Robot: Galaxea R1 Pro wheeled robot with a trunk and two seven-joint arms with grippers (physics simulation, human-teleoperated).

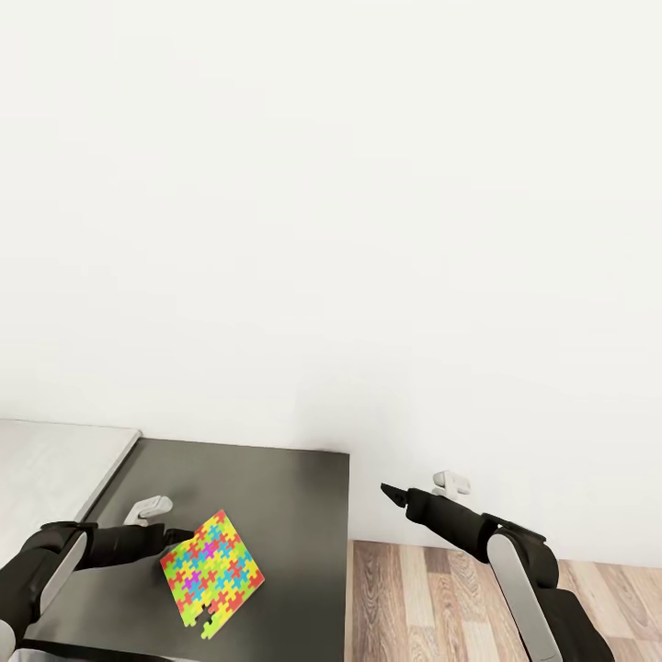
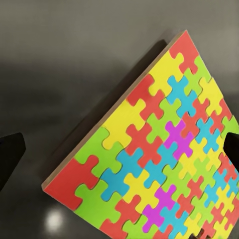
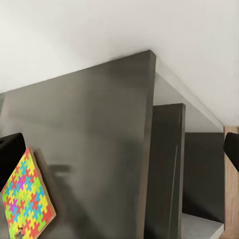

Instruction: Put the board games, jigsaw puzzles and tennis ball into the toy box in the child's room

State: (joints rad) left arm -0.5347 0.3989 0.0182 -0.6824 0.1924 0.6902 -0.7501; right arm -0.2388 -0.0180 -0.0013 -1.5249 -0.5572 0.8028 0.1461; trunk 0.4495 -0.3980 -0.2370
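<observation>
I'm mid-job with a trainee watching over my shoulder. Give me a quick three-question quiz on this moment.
1. True or false: the jigsaw puzzle lies flat on the dark desk section.
2. Which gripper is at the puzzle? A) left gripper B) right gripper C) both
3. Fill in: below the right gripper, beyond the desk's edge, is the wood-plank ____.

Key:
1. True. It lies flat, one corner at the left gripper, and the left wrist view shows its edge resting on the dark surface.
2. A. The right gripper hangs apart, off the desk's side.
3. floor
</observation>
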